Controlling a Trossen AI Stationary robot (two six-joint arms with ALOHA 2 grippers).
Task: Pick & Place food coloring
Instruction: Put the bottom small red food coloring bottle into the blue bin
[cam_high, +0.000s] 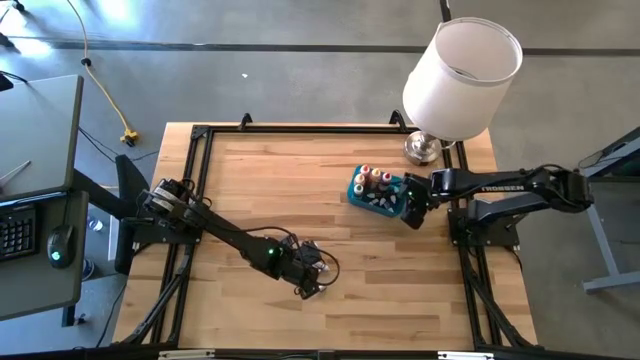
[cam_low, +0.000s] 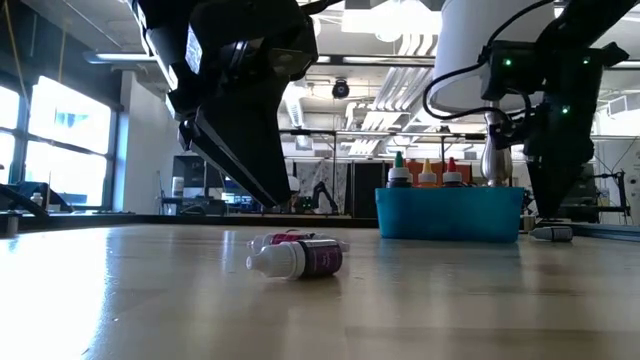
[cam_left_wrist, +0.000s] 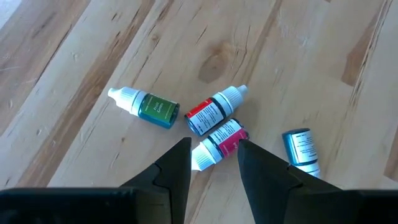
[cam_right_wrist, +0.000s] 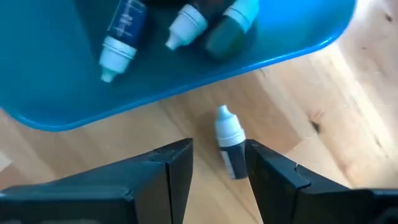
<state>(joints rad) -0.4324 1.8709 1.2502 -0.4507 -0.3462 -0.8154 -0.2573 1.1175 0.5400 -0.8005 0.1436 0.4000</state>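
**Little bottles on the table and in the blue bin**

When we look for words, we can read only one: "TROSSEN" in white on the right arm (cam_high: 520, 185), at the right of the high view. The tiny labels on the bottles have print, but we cannot read it.

In the left wrist view we count four small bottles lying on the wood: a green bottle (cam_left_wrist: 146, 107), a red bottle (cam_left_wrist: 214, 111), a pink bottle (cam_left_wrist: 217, 142) and a blue bottle (cam_left_wrist: 301, 149). The left gripper (cam_left_wrist: 213, 163) hangs over them with its fingers apart, and the pink bottle lies just between the tips. It holds nothing. In the high view this spot is low in the middle.

The right gripper (cam_right_wrist: 219, 163) is spread too, and holds nothing. One dark bottle with a white cap (cam_right_wrist: 231, 146) lies on the wood between its fingers, just beside the teal bin (cam_right_wrist: 56, 93). Inside the bin we see several bottles lying down. In the low view three more bottles (cam_low: 426, 173) stand up in the bin.

A white lamp (cam_high: 460, 80) stands at the upper right of the high view.
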